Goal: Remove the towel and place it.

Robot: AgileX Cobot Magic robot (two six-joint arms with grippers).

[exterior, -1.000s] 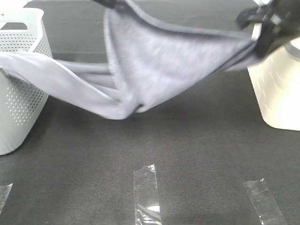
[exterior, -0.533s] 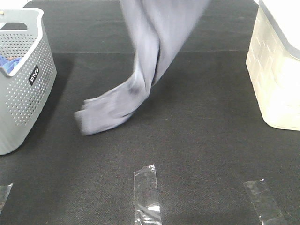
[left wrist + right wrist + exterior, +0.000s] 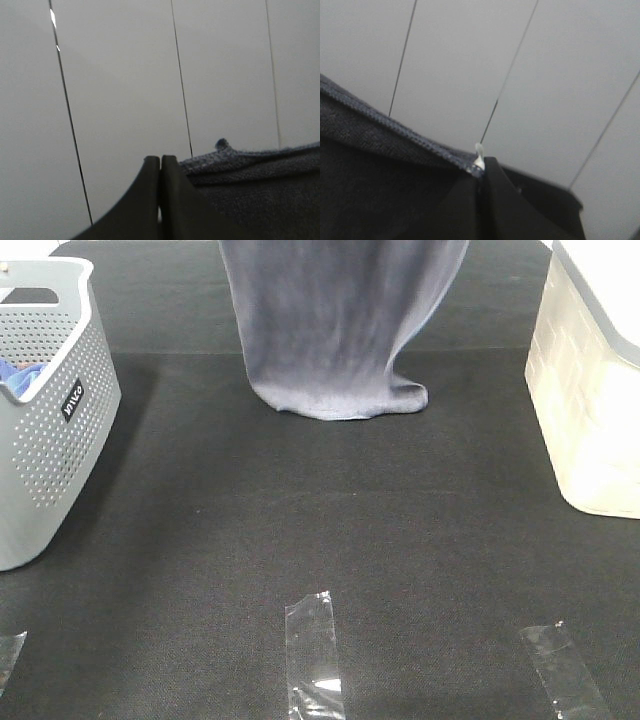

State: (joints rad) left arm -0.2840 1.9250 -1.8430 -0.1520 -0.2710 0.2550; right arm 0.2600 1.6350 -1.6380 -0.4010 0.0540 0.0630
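The left gripper [image 3: 160, 161] has its two dark fingers pressed flat together, and the edge of the towel [image 3: 260, 190] runs right up against the side of one of them, so it looks pinched there, though the actual bite is hidden. The right gripper [image 3: 481, 167] is likewise closed, clamped on a corner of the towel, where the stitched hem [image 3: 385, 122] leads into the fingertips and a small white tag [image 3: 479, 152] pokes out just above them. Behind both grippers there is only a pale panelled wall [image 3: 125, 75] with thin dark seams. Seen from the high camera, the towel hangs as a broad grey-lavender sheet, its top out of that view and neither gripper showing. It hangs to the right of the grey perforated basket [image 3: 50, 440] and well apart from it, its lower edge curled and in the air above the black mat [image 3: 300, 530]. A bit of blue cloth [image 3: 20, 375] shows inside the basket. A cream bin [image 3: 590, 410] stands beyond the towel, on the far side from the basket. Strips of clear tape [image 3: 315, 655] lie on the mat nearer the camera than the basket
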